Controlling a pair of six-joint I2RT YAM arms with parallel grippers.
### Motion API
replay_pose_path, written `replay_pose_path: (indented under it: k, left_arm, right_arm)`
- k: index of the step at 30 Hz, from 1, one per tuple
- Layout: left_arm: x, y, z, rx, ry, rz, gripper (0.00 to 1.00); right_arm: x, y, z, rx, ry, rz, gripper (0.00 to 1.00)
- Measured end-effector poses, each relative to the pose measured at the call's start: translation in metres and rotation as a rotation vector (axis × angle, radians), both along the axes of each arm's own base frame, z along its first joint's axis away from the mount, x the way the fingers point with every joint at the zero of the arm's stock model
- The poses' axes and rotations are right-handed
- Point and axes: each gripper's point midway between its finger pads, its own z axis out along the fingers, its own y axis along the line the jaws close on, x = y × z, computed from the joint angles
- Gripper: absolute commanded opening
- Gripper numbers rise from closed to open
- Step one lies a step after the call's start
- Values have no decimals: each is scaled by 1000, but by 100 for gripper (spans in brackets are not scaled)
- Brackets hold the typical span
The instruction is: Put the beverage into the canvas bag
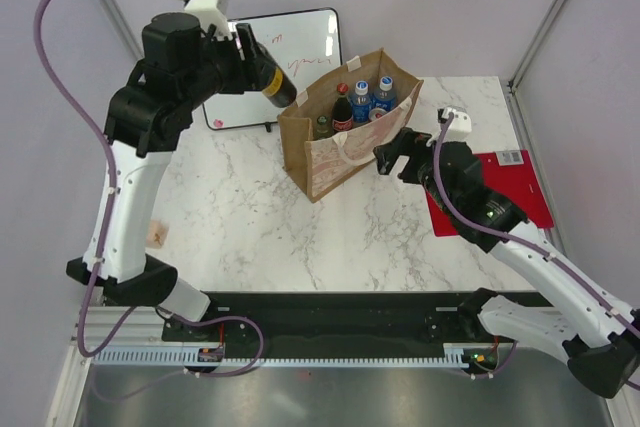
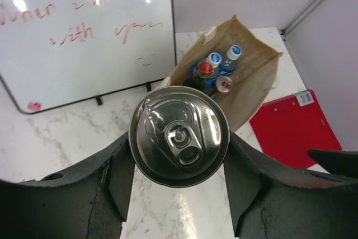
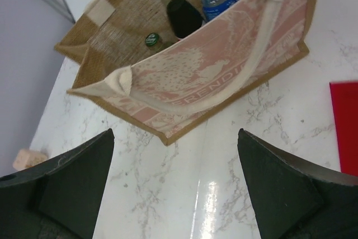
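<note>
The left gripper [image 1: 256, 65] is pinching a dark beverage can [image 1: 272, 85] between its two fingers, which press on opposite sides of the can's body. The can is held up in the air and tipped over, so its silver pull-tab top [image 2: 179, 135] faces the wrist camera. It hangs just off the far-left corner of the canvas bag [image 1: 345, 169], near the open mouth but not inside it. The bag stands upright on the marble table [image 1: 250, 227] with its mouth wide open. Its pale panel of red print and one white loop handle [image 3: 224, 90] face the right arm. Several bottles stand inside the bag: two with blue caps [image 1: 362, 89] towards its far side, a dark cola bottle with a red cap [image 1: 342, 107] beside them, and a small green-capped one [image 1: 322, 127] nearer the left end. The right gripper [image 1: 393, 152] is held up in the air, just off the bag's right end on the printed side. Its jaws are spread wide with only bare marble between them, and it is not touching the bag. Behind the bag to the left is a whiteboard [image 1: 300, 42] with red writing, partly under the raised can. A red folder [image 1: 520, 187] lies flat on the table well to the bag's right.
</note>
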Motion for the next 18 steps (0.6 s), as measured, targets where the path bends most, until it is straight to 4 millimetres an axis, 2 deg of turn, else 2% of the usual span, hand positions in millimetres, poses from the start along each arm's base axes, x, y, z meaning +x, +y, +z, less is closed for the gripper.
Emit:
replay_pose_path:
  k: [3,9,13,18]
  left_arm:
    - [11,-31,1,-16,-6,-82,2]
    - [34,-87,-38,-1,74,-205,2]
    - [47,-115,-60,11,101,-245,2]
    - [59,-138,-77,15,109,-271,2]
  right_arm:
    - [12,-8,-8,74,85,-141,97]
    - [41,-8,3,196,135,-324,94]
    - [55,-4,4,241,146,-376,91]
    - [72,-3,-15,266,165,-455,87]
